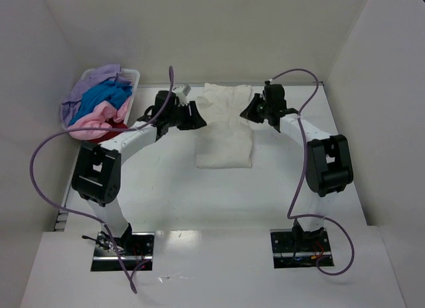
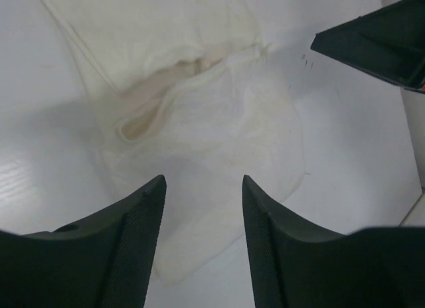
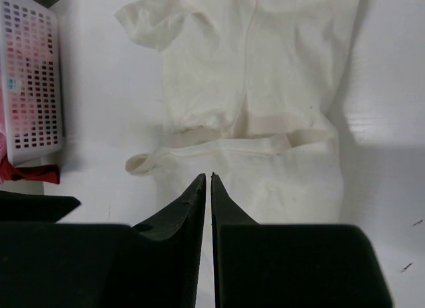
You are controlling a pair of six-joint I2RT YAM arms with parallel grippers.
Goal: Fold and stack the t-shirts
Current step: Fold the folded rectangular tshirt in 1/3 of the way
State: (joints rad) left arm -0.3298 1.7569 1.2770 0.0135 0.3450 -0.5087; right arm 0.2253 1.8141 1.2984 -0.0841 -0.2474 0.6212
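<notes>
Two sides of the shirt (image 1: 224, 139), lying 12-to-6, were flanked: left gripper (image 1: 194, 115) open at 9 o'clock, right gripper (image 1: 248, 111) closed at 3, equally near.

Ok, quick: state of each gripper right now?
Left gripper: open, empty, above the cream t-shirt.
Right gripper: shut, nothing visibly held.

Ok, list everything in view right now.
basket: one, white plastic, far left of the table
cream-white t-shirt: one, cream-white, flat at the table's far middle
lilac t-shirt: one, lilac, basket, far side
bright blue t-shirt: one, blue, basket middle
pale pink t-shirt: one, pink, basket near side
red t-shirt: one, red, basket near edge
cables: two, purple, along the arms
left gripper: one, black, open, over the cream-white t-shirt
right gripper: one, black, shut, over the cream-white t-shirt
</notes>
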